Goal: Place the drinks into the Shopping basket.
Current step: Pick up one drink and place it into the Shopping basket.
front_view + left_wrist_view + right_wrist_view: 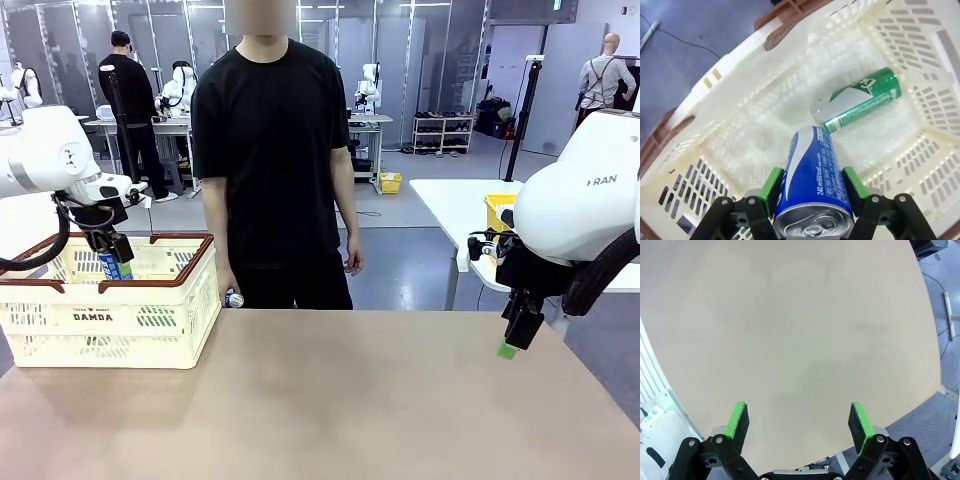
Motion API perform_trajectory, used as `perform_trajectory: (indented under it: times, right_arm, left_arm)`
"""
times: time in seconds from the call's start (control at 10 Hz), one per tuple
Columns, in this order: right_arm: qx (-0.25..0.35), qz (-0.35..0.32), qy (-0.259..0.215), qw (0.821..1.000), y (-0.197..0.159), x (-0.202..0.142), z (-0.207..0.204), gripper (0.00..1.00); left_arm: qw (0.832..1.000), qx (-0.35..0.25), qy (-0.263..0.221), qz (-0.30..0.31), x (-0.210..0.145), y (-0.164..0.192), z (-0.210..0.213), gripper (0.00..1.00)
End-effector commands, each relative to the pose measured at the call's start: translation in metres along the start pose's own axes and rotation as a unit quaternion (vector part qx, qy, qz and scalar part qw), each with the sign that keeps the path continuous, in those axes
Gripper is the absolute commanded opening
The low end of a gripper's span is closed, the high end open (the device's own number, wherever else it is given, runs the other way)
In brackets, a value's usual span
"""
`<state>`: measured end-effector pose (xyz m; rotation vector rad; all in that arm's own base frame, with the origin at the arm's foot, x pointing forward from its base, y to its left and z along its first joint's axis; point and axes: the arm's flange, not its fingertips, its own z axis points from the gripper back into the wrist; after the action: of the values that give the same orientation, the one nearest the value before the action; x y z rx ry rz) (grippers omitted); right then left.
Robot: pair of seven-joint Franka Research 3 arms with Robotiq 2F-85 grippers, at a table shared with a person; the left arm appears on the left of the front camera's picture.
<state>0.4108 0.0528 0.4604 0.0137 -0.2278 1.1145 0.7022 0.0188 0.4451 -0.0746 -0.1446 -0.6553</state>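
The cream Shopping basket with a brown rim stands at the table's left. My left gripper hangs inside it, shut on a blue drink can with a silver top; the green pads press both sides of the can. On the basket floor below lies a green drink can on its side. My right gripper hovers open above the table's right edge, its pads wide apart with nothing between them. The person holds another small can low at the far table edge.
A person in black stands at the far side, close behind the basket's right corner. The tan table stretches bare between basket and right arm. A white side table with a yellow bin sits behind the right arm.
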Motion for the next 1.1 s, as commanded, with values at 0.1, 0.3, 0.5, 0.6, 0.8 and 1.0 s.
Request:
perform_trajectory:
  times: [0.1,0.3,0.5,0.6,0.8,1.0]
  right_arm:
    - [0.001,0.000,0.001,1.000,-0.001,0.000,0.001,1.00]
    - [0.001,0.000,0.001,1.000,-0.001,0.000,0.001,1.00]
    - [0.001,0.000,0.001,1.000,-0.001,0.000,0.001,1.00]
    - [0.001,0.000,0.001,1.000,-0.001,0.000,0.001,1.00]
    - [0.001,0.000,0.001,1.000,-0.001,0.000,0.001,1.00]
    - [0.001,0.000,0.001,1.000,-0.001,0.000,0.001,1.00]
  left_arm:
    - [1.000,0.003,-0.012,-0.007,-0.013,-0.003,-0.013,0.60]
    - [1.000,0.013,-0.011,0.002,-0.017,-0.004,-0.023,0.60]
    - [1.000,0.012,-0.010,0.007,-0.018,-0.003,-0.031,0.60]
    - [1.000,0.012,-0.009,0.008,-0.019,-0.003,-0.036,0.60]
    - [1.000,0.012,-0.004,0.007,-0.016,-0.006,-0.043,0.60]
    - [1.000,0.012,0.000,0.011,-0.016,-0.006,-0.046,0.60]
